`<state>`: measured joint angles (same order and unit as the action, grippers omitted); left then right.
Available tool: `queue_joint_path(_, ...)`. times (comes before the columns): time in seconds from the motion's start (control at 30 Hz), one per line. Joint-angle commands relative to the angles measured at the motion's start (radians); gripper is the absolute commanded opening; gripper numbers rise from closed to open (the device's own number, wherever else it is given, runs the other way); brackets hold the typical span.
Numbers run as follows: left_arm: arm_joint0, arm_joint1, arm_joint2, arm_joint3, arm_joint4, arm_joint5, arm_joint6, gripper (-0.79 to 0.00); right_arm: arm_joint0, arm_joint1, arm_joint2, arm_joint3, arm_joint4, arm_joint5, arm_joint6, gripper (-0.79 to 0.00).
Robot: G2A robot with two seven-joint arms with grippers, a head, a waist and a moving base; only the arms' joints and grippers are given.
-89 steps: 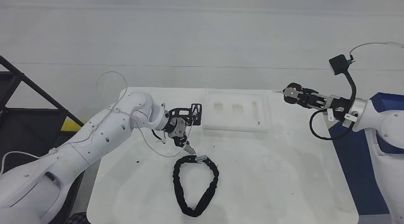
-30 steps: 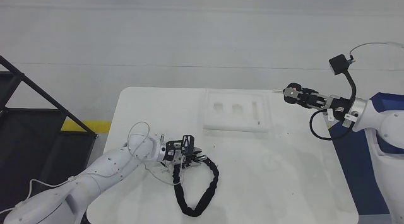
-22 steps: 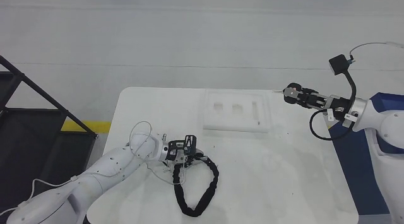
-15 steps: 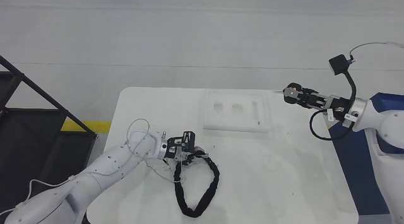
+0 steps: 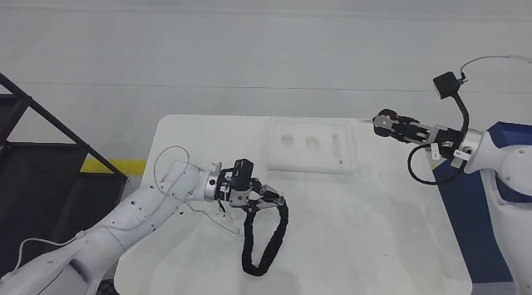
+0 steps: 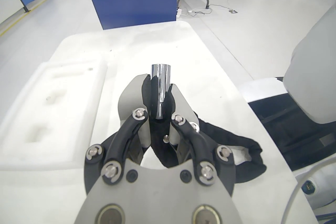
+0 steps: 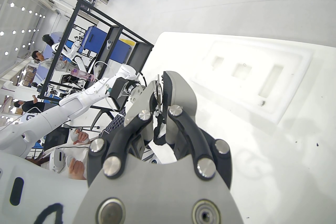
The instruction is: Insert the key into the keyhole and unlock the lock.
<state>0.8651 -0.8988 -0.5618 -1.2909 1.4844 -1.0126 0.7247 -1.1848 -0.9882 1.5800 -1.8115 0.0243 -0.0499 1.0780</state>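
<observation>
On the robot's side of the tray (image 5: pixel 276 162), the left gripper (image 5: pixel 264 199) is clamped on the lock (image 5: pixel 264 243) at its chrome end, likely the one stiff, slippery hold. Its fabric-sleeved loop trails limp. Right of the tray, the right gripper (image 5: pixel 378 120) pinches the thin, light key (image 5: pixel 366 120).

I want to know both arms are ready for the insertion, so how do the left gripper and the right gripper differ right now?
The left gripper is shut on the lock; the right gripper is shut on the key. The left gripper sits over the left half of the table, with the black chain trailing from it; the right gripper is by the table's far right corner. Both are shut and of the same build.
</observation>
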Motion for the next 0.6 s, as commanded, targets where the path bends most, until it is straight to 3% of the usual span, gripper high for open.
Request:
queue_joint_path(0.0,-0.007,0.009,0.004,-0.040,-0.015,0.000,0.004,-0.785,-0.012,0.001,-0.014,-0.010,-0.018,0.007,0.008,-0.785)
queue_joint_path(0.3,-0.067,0.036,0.018,-0.142,-0.121,0.000,-0.003,-0.785,-0.055,0.008,-0.079,-0.138,-0.022,0.137,0.102,-0.785)
queue_joint_path(0.57,-0.097,0.049,0.020,-0.170,-0.169,0.000,0.002,-0.785,-0.092,0.018,-0.077,-0.255,0.018,0.205,0.150,-0.785)
